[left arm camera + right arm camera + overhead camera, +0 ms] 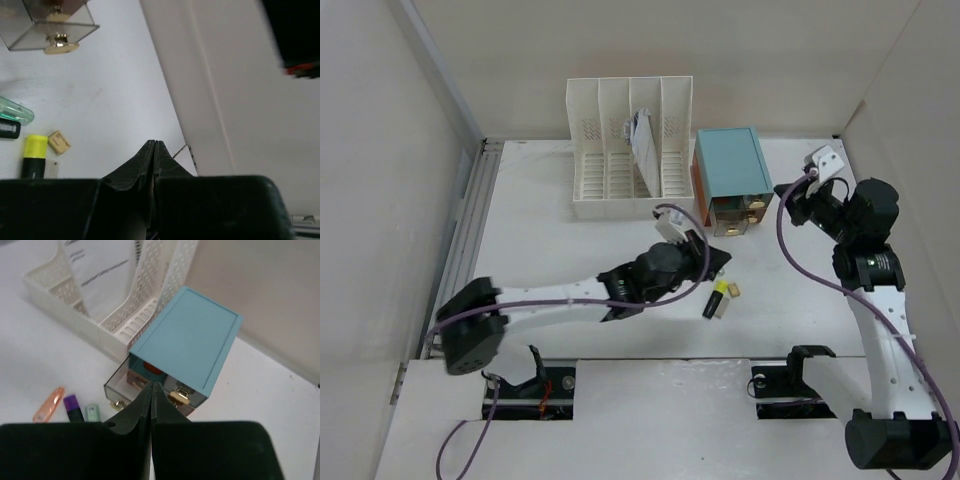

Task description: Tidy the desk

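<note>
Left wrist: jaws closed, empty, above desk (115,85).

The left arm (560,295) lies low and stretched out behind the left end effector (154,146), whose fingers are pressed together, empty. The right arm (885,320) stands raised and bent; the right end effector (151,387) tilts downward, fingers likewise closed on nothing.

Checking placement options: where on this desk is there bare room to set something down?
Bare: the strip of desk between the rail and the file rack, and between the highlighter and the right arm. Crowded: in front of the drawer box.
</note>
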`<state>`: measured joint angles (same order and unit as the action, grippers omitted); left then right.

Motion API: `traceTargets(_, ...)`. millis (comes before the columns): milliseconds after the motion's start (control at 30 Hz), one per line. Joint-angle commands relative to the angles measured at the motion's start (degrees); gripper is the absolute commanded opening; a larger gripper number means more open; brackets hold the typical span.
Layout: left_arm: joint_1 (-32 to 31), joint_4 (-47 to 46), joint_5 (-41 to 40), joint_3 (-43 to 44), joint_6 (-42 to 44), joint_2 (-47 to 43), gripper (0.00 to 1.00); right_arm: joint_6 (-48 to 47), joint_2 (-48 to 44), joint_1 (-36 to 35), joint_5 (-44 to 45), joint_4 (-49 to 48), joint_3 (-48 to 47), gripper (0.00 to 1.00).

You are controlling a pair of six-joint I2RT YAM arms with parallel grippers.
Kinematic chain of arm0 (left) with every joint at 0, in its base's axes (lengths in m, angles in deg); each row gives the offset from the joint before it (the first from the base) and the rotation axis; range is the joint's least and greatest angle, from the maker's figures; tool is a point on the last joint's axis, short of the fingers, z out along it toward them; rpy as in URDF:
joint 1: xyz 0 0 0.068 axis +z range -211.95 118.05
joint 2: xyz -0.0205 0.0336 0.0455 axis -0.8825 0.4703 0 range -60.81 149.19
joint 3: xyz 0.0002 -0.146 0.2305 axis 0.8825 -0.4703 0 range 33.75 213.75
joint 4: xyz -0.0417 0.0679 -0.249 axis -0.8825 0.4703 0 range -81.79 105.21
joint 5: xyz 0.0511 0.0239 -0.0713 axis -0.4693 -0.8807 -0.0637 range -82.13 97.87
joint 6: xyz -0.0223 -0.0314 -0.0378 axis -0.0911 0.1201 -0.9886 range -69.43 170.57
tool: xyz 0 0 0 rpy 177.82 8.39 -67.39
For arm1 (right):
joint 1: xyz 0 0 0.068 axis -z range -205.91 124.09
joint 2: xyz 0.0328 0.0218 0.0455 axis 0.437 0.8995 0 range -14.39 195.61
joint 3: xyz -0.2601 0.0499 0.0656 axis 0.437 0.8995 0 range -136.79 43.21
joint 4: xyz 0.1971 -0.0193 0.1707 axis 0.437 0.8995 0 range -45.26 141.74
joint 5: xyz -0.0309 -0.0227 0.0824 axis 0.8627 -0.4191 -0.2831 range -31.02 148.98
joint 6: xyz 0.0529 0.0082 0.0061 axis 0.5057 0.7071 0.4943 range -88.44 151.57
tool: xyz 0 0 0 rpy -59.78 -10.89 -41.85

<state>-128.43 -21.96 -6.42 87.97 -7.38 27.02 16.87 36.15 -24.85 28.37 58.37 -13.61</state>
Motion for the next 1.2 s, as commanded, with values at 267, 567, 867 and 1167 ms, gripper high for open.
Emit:
traceTargets(267, -0.93, 40.34, -13.56, -2.63, 32.97, -44.65, 0.64, -33.03, 10.53, -14.13, -9.75, 31.28, -6.38, 0.79)
traceTargets(567, -0.93, 51.88, -36.43, -9.64, 38.35, -70.4, 0.94, -24.6, 30.29, -35.68, 8.88, 26.1, -12.34, 0.75)
traceTargets(867, -0.41, 46.97, -32.12, -13.52, 38.62, -84.93, 0.95, -18.71, 49.81, -36.39, 18.21, 25.48, -24.47, 0.74)
traceTargets(1167, 4.08, 48.37, -27.2, -13.43, 38.09, -75.7, 0.95, -16.15, 55.62, -36.92, 22.52, 25.48, -24.48, 0.74)
